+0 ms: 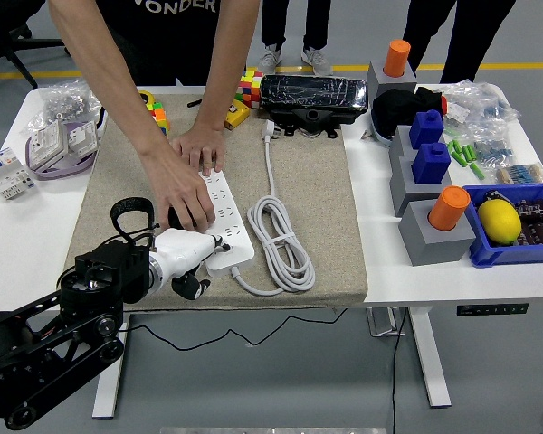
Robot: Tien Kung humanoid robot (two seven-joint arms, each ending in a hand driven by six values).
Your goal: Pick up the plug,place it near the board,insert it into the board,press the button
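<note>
The left robot hand (185,256), white with dark fingertips, rests at the near end of the white board (219,215), its fingers curled over that end; whether they pinch anything I cannot tell. Just beyond it a person's two hands (183,194) are at the board (one nearer, its fingers curled at the left edge, one pressing on the far end). To the right of the robot hand lies the coiled white cable (281,240), whose lead runs away to the plug (270,131) at the far edge of the grey mat (317,190) on the bench (18,235).
</note>
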